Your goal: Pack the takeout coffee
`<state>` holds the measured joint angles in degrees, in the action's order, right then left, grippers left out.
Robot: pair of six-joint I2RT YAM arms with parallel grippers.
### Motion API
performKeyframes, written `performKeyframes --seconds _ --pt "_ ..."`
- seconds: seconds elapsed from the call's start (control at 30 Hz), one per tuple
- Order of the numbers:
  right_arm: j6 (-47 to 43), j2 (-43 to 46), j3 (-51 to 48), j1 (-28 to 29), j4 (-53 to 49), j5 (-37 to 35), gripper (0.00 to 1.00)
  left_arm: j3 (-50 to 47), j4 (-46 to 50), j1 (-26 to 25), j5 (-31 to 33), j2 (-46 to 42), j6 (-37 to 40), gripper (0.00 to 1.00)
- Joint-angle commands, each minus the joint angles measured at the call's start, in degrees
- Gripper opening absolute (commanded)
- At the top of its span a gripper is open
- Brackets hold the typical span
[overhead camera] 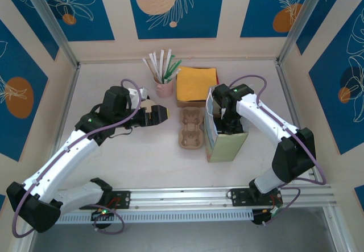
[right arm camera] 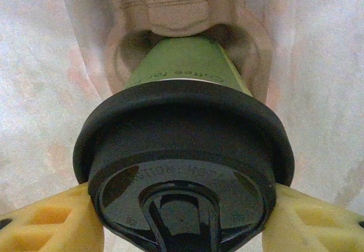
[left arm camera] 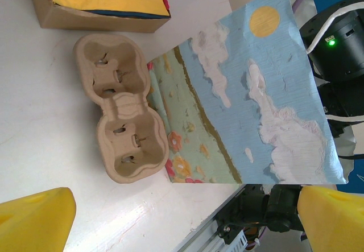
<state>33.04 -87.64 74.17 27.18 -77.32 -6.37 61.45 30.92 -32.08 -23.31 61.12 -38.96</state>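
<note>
In the right wrist view the takeout coffee [right arm camera: 185,70], an olive-green cup with a black lid [right arm camera: 182,149], stands with its foot in a cardboard carrier pocket [right arm camera: 182,19] between the bag's white inner walls. My right gripper [right arm camera: 182,220] is shut on the lid, a yellow finger [right arm camera: 45,223] on each side. From above, the right gripper [overhead camera: 227,121] reaches down into the patterned paper bag [overhead camera: 226,141]. My left gripper [overhead camera: 156,114] hangs open left of a second, empty cup carrier [overhead camera: 191,128], with nothing between its fingers [left arm camera: 34,220].
A pink cup of straws [overhead camera: 164,84] and a box of yellow napkins [overhead camera: 195,84] stand at the back. The empty carrier [left arm camera: 122,107] lies against the bag's side [left arm camera: 256,93]. A metal rail [overhead camera: 182,196] runs along the near edge.
</note>
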Motion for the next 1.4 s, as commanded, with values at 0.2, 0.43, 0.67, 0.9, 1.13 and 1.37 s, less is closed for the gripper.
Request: performKeyframes --seconds 0.2,0.43,0.67,0.9,1.13,1.37 --pt "-0.6 -1.1 -1.4 -0.3 0.8 0.9 0.57 1.8 0.1 -0.2 -0.7 -0.6 0.2 1.0" --pt "-0.6 -1.0 -1.3 -0.2 0.8 0.9 0.57 2.0 0.1 -0.2 -0.7 -0.4 0.3 1.0" --pt "-0.7 -1.0 -1.5 -0.4 0.9 0.8 0.57 1.9 0.0 -0.1 -0.8 -0.2 0.2 1.0" --pt "-1.0 -1.6 -1.9 -0.6 1.8 1.0 0.57 2.0 0.2 -0.2 -0.7 -0.4 0.1 1.0" --pt "-1.1 -2.3 -3.0 -0.6 3.0 1.2 0.57 2.2 0.6 -0.2 -0.5 -0.3 0.4 1.0" --pt "-1.0 -3.1 -4.4 -0.6 4.7 1.9 0.57 2.2 0.7 -0.2 -0.5 -0.4 0.4 1.0"
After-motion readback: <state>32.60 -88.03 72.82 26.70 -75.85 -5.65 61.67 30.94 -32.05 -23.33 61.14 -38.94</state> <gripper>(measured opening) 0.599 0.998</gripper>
